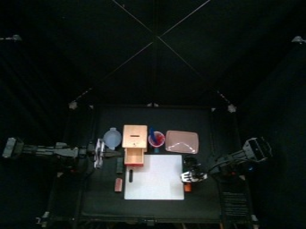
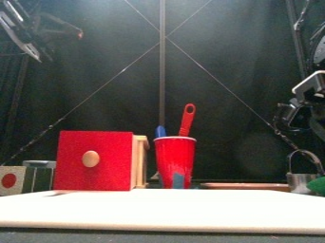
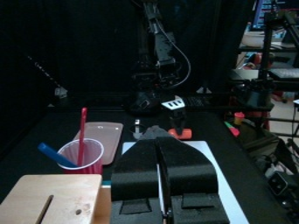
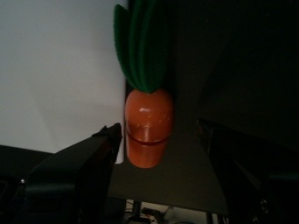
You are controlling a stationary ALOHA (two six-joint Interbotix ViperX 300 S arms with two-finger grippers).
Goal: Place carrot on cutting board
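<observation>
The carrot (image 4: 149,122), a short orange piece with green leaves, lies along the edge of the white cutting board (image 4: 59,70), where the board meets the dark table. My right gripper (image 4: 158,133) is open, one jaw on each side of the carrot, not closed on it. From above, this gripper (image 1: 189,177) hovers at the right edge of the cutting board (image 1: 153,179). The left wrist view shows the carrot (image 3: 181,133) as an orange speck under the right arm. My left gripper (image 3: 163,147) is shut and empty, resting at the table's left (image 1: 100,154).
An orange-brown box (image 1: 135,145) stands behind the board, with a red cup (image 1: 159,139) holding utensils and a pinkish-tan square (image 1: 182,140) to its right. A small reddish stick (image 1: 117,183) lies left of the board. A round dish (image 1: 111,137) sits at the back left.
</observation>
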